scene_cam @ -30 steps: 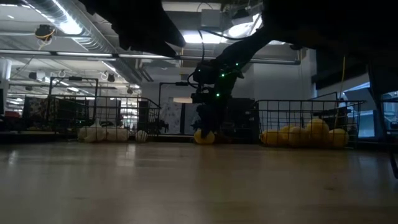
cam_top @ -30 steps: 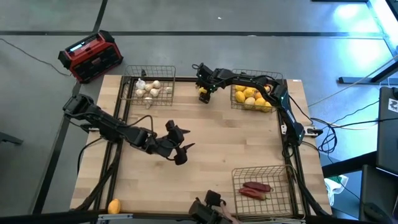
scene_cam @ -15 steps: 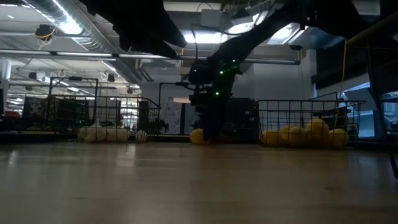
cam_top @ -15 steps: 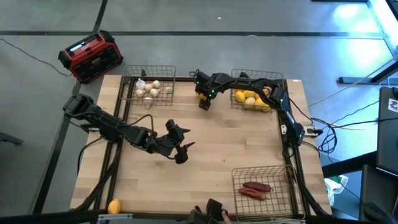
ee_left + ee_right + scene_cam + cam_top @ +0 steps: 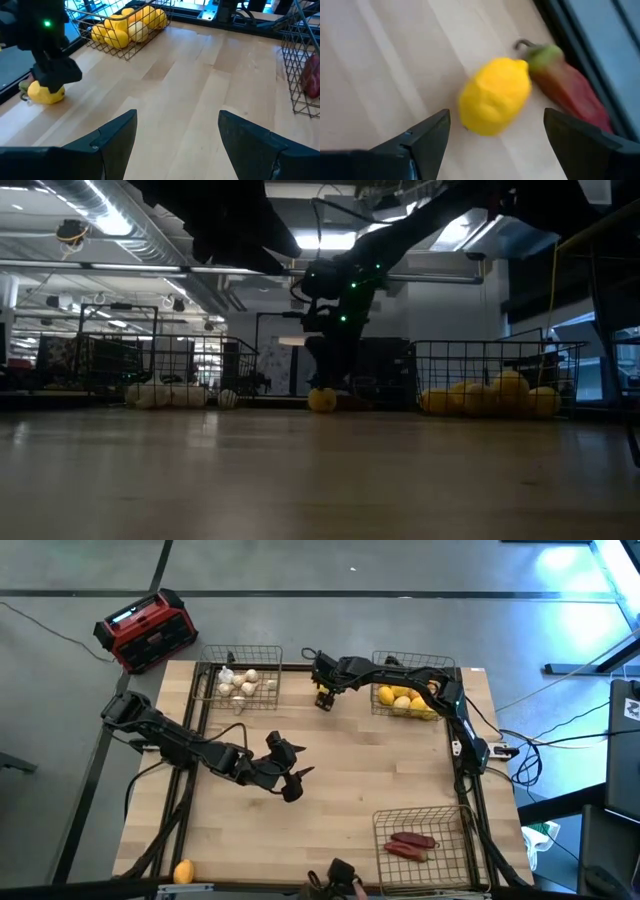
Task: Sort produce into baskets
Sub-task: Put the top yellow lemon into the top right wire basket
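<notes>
Your loose lemon (image 5: 494, 96) sits on the wooden table (image 5: 360, 760) at about 12 o'clock of the tabletop, between the two far baskets. A red pepper with a green stem (image 5: 567, 80) lies just beside it, against the table's dark edge; contact between the two is unclear.

Right gripper (image 5: 322, 700) hangs directly over that lemon, jaws spread wide, holding nothing. In the right wrist view the lemon sits between the two fingers (image 5: 422, 137), untouched by either. The low view shows the lemon (image 5: 321, 400) on the table under the gripper.

Baskets:
- 1 o'clock basket (image 5: 384, 662): pile of lemons (image 5: 404, 698).
- 11 o'clock basket (image 5: 270, 652): garlic bulbs (image 5: 238, 682).
- 5 o'clock basket (image 5: 386, 818): two red peppers (image 5: 410, 843).

One orange fruit (image 5: 183, 871) sits alone at about 7 o'clock, at the near table edge, well apart from every basket.

Left gripper (image 5: 296, 783) hovers over bare table near the centre, slightly to 8 o'clock, jaws well apart, empty. Its wrist view looks across to the lemon basket (image 5: 131, 50) and the right gripper over the lemon.

Red and black box (image 5: 148, 631) is on the floor off the 10 o'clock corner.
</notes>
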Robot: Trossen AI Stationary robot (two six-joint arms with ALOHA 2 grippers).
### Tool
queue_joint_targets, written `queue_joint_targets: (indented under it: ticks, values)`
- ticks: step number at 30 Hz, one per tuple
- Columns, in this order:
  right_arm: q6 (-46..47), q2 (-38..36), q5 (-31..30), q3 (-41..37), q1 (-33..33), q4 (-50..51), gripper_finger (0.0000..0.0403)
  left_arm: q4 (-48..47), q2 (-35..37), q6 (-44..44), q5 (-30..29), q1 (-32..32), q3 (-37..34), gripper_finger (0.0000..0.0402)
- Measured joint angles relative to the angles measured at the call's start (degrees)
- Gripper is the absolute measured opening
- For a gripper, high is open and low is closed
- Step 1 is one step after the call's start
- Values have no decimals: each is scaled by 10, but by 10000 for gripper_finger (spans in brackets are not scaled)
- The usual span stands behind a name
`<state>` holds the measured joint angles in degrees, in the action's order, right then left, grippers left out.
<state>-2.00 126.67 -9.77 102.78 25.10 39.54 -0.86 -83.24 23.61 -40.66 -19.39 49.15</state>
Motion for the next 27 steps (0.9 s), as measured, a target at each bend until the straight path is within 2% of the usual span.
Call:
queue_joint_targets:
  ticks: [3, 10, 17, 23, 27]
  values:
    - [33, 1, 29, 0, 0, -27, 317, 0, 0, -1, 0, 0, 0, 276]
    - [92, 16, 17, 0, 4, -72, 317, -2, 0, 0, 0, 0, 0, 276]
    - [108, 41, 26, -1, 13, -47, 317, -3, 0, 0, 0, 0, 0, 276]
    - [94, 49, 29, -1, 12, -68, 315, 0, -1, 0, 0, 3, 0, 276]
    - [93, 48, 29, -1, 12, -75, 288, -2, -1, 4, 3, 3, 0, 276]
